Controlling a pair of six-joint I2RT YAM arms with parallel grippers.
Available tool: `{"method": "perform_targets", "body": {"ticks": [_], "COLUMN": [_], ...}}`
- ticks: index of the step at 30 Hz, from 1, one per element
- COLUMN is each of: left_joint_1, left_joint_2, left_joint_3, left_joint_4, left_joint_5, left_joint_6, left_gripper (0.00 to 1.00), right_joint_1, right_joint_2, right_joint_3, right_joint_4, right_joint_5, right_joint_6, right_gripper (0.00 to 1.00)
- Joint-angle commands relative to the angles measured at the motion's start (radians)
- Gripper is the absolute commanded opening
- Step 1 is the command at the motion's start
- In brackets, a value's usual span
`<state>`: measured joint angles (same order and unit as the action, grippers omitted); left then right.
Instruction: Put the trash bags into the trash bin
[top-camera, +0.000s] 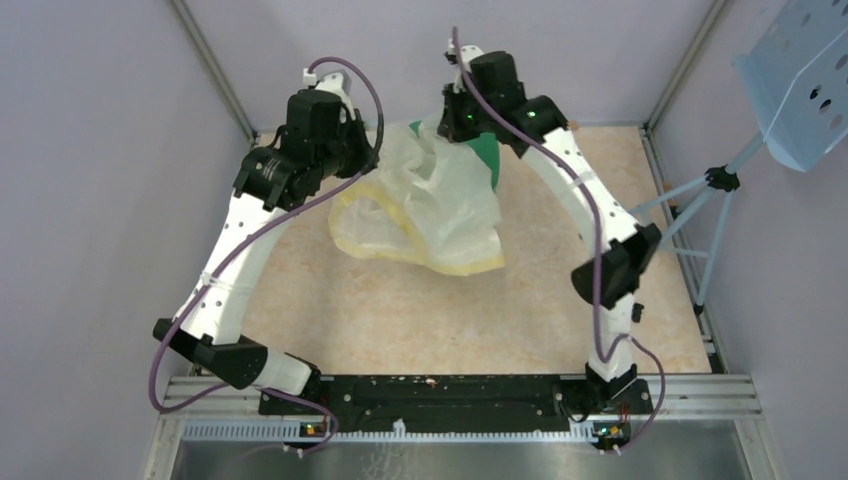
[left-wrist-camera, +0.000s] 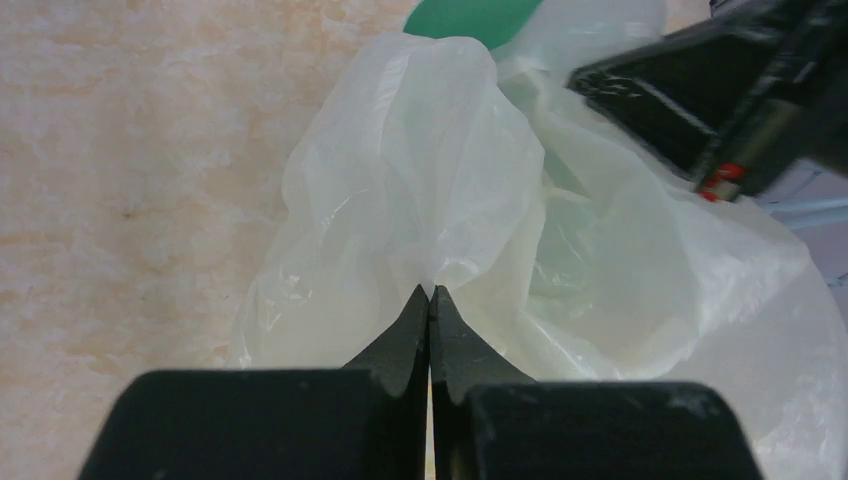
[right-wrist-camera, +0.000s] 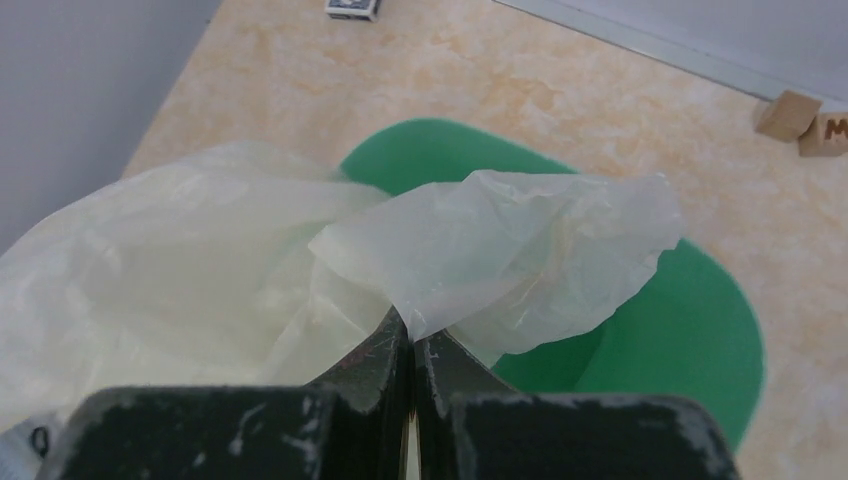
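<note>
The pale-yellow translucent trash bag (top-camera: 430, 205) hangs between my two grippers over the far middle of the table. Its yellower rim band sags toward the front. The green trash bin (top-camera: 487, 155) stands behind and under it, mostly covered. In the right wrist view the bin's mouth (right-wrist-camera: 690, 330) lies below the bag (right-wrist-camera: 520, 250). My left gripper (left-wrist-camera: 430, 292) is shut on a fold of the bag (left-wrist-camera: 420, 180). My right gripper (right-wrist-camera: 412, 338) is shut on another fold, above the bin. In the top view the left gripper (top-camera: 368, 160) holds the bag's left side and the right gripper (top-camera: 455, 122) its top.
Small wooden blocks (right-wrist-camera: 800, 118) lie on the table beyond the bin, near the back wall. A small dark object (right-wrist-camera: 352, 8) lies at the far edge. A blue perforated panel on a tripod (top-camera: 800, 80) stands inside the right wall.
</note>
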<state>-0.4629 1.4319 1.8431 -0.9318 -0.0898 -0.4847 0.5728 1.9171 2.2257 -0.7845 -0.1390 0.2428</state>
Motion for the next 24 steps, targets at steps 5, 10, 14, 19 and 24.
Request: {"method": "perform_targets", "body": {"ticks": [5,10,14,19,24], "left_joint_1": [0.022,0.047,0.075,0.098,0.105], "left_joint_2": [0.051,0.051,0.053,0.067,0.081], "left_joint_3": [0.097,0.095,0.093,0.091,0.087], "left_joint_4": [0.026,0.053,0.062,0.082,0.116], "left_joint_5": [0.082,0.135,0.171,0.203,0.226], "left_joint_6": [-0.029,-0.052,-0.067,-0.076,-0.095], "left_gripper": [0.0,0.0,0.0,0.0,0.0], "right_joint_1": [0.034,0.021,-0.014,-0.045,-0.056], "right_joint_2": [0.277,0.317,0.275,0.088,-0.009], "right_joint_3": [0.206,0.177,0.282,0.179,0.173], "right_joint_4": [-0.224,-0.236,-0.243,-0.142,-0.192], "right_joint_5": [0.275,0.255,0.151,0.07,0.018], "right_joint_6": [-0.107,-0.082,-0.048,-0.037,-0.076], "right_gripper": [0.0,0.0,0.18,0.39,0.54]}}
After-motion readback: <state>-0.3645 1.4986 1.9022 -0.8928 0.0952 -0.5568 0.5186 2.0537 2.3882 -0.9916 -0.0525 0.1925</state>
